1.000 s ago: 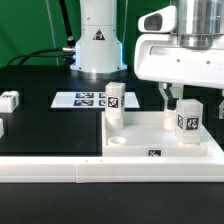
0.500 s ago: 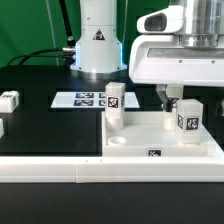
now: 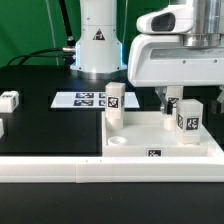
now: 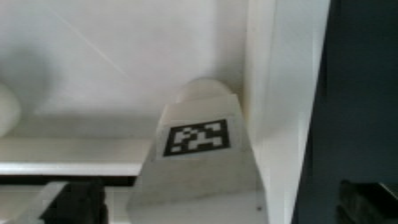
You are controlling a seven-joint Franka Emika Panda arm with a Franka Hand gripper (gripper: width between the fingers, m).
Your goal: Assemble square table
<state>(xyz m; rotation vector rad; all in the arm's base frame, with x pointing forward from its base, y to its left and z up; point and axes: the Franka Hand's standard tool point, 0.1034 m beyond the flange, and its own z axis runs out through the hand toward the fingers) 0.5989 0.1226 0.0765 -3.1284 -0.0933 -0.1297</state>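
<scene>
Exterior view: your gripper (image 3: 170,99) has stayed in place, jaws apart, holding nothing. The white tagged plastic leg block (image 3: 187,118) stands upright, right of centre, on the white rimmed square plastic slab (image 3: 135,150).

Wrist view: the same leg sits between the spread fingers (image 4: 75,205), with no contact evident. Judged released; seating unconfirmed.

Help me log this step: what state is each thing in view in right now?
tool, open, gripping nothing, fingers either side of a leg.
leg at the tool, upright on the tabletop.
corner leg, upright at a tabletop corner.
tabletop, lying flat, rim up.
loose leg, lying apart from the tabletop.
marker board, lying flat.
</scene>
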